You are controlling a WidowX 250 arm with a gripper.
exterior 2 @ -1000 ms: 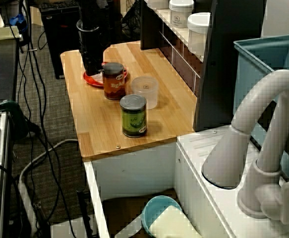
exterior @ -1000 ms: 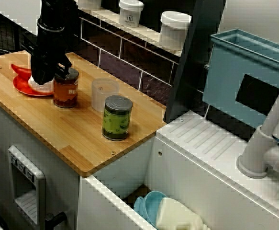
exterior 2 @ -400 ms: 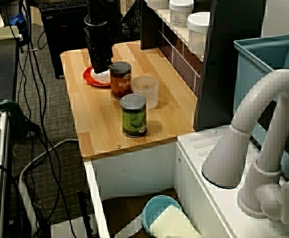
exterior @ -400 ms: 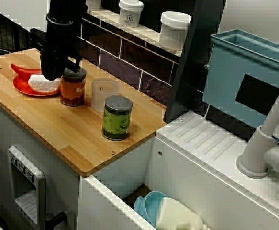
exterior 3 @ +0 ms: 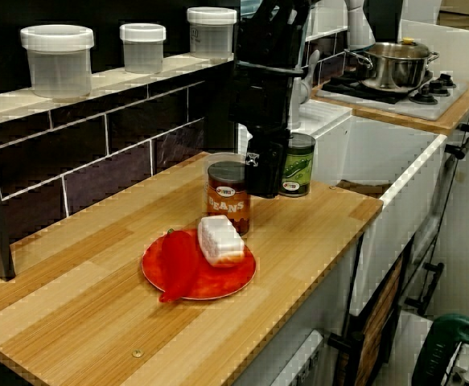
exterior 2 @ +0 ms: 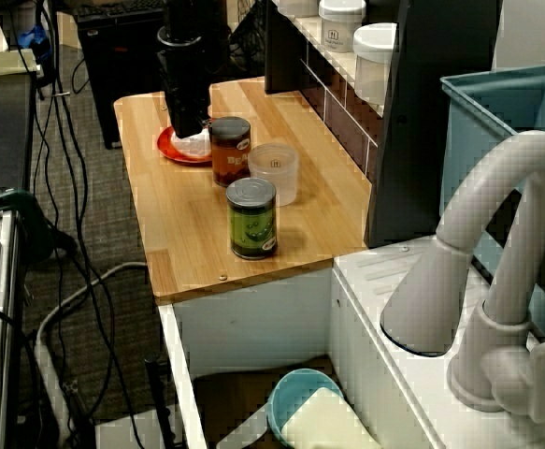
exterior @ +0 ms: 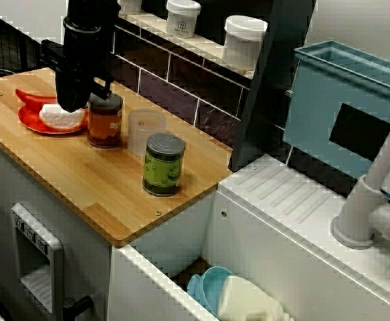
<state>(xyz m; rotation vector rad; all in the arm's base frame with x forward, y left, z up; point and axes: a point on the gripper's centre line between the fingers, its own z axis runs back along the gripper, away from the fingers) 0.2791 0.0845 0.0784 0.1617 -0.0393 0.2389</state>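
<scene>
tool (exterior 3: 264, 172) at the beans can (exterior 3: 228, 203) on the surface (exterior: 81, 184); we cannot tell whether it grips. a sideways nudge could topple the can against the clear cup (exterior: 146, 132) just right.

Black arm (exterior: 82, 47), cylindrical, boxy black jaws

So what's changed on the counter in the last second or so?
The gripper and the beans can moved together away from the plate, toward the cup; whether the jaws clamp it is unclear. The plate, cup and green can stayed put.
</scene>
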